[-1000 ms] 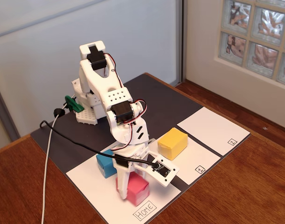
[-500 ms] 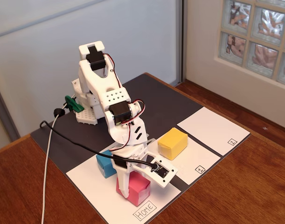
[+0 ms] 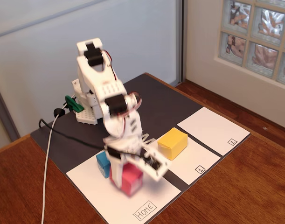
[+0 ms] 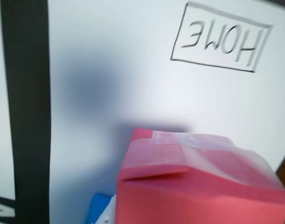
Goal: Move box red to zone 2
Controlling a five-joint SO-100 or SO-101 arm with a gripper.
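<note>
I see red box point(image 3: 128, 180) gripped in jaws point(image 3: 125, 183), over HOME sheet point(image 3: 157, 194) (shadow beneath in wrist view suggests lift). Zone 2 point(image 3: 211, 129) lies well apart, up-right in fixed view, beyond yellow box point(image 3: 172, 143).

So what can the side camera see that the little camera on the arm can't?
Only the fixed view shows the whole arm, the yellow box on the sheet marked 1, the empty zone 2, and the wooden table. Only the wrist view shows clear tape on top of the red box and its soft shadow on the paper. Both show the red box, a bit of the blue box, and the HOME label. The fingers are blurred in the fixed view, so their grip is unclear.
</note>
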